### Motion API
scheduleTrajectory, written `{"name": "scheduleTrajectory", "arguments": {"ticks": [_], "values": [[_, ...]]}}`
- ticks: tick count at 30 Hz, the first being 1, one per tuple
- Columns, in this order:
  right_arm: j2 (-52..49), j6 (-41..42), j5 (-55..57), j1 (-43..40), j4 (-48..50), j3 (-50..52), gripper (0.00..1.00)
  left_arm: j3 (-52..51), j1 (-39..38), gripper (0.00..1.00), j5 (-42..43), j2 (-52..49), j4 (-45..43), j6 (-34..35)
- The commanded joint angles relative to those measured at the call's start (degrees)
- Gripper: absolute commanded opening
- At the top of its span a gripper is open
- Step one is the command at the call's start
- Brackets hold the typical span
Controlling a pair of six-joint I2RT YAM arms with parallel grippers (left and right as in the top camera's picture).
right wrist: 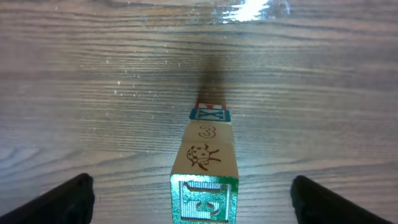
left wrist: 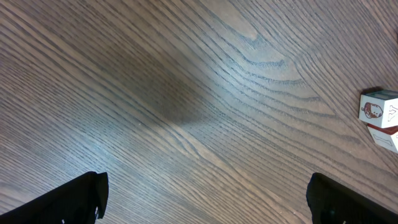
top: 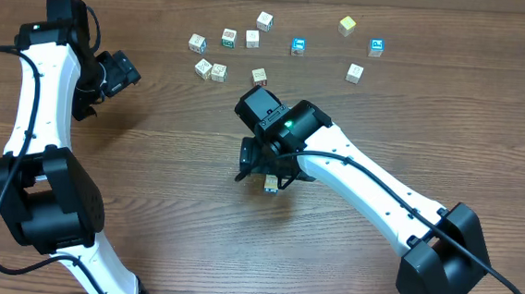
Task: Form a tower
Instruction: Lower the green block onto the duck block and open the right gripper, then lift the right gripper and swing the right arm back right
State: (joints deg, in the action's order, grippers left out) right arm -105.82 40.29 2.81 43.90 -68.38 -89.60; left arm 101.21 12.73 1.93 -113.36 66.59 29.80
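Below centre of the overhead frame, the tower (top: 270,186) stands upright on the table (top: 150,158). Its long axis is vertical and its green top face is turned toward the right wrist camera. Over it hangs the right gripper (top: 264,173), its fingers (right wrist: 68,199) spread wide, with bare wood on both sides of the stack. Loose cubes (top: 252,39) lie scattered across the upper middle. At upper left, the left gripper (left wrist: 205,202) is spread over bare wood, with a cube (left wrist: 379,109) at its view's right edge.
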Motion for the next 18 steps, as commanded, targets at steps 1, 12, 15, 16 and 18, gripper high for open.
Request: {"name": "scheduleTrajectory", "arguments": {"ticks": [1,12,15,16,18], "values": [[0.2,0.9,0.7,-0.3,0.4,0.3,1.00,1.1,-0.4,1.00,0.0,1.3,0.0,-0.7],[0.2,1.9,2.3,0.1,0.5,0.3,0.94,1.1,-0.4,0.99,0.0,1.3,0.0,-0.7],[0.2,1.9,2.3,0.1,1.3,0.3,1.00,1.1,-0.4,1.00,0.0,1.3,0.0,-0.7],[0.2,1.9,2.3,0.1,1.7,0.3,1.00,1.1,-0.4,1.00,0.0,1.3,0.0,-0.7],[0.2,1.9,2.5,-0.1,2.3,0.3,1.00,1.1,-0.4,1.00,0.0,1.3,0.0,-0.7]]}}
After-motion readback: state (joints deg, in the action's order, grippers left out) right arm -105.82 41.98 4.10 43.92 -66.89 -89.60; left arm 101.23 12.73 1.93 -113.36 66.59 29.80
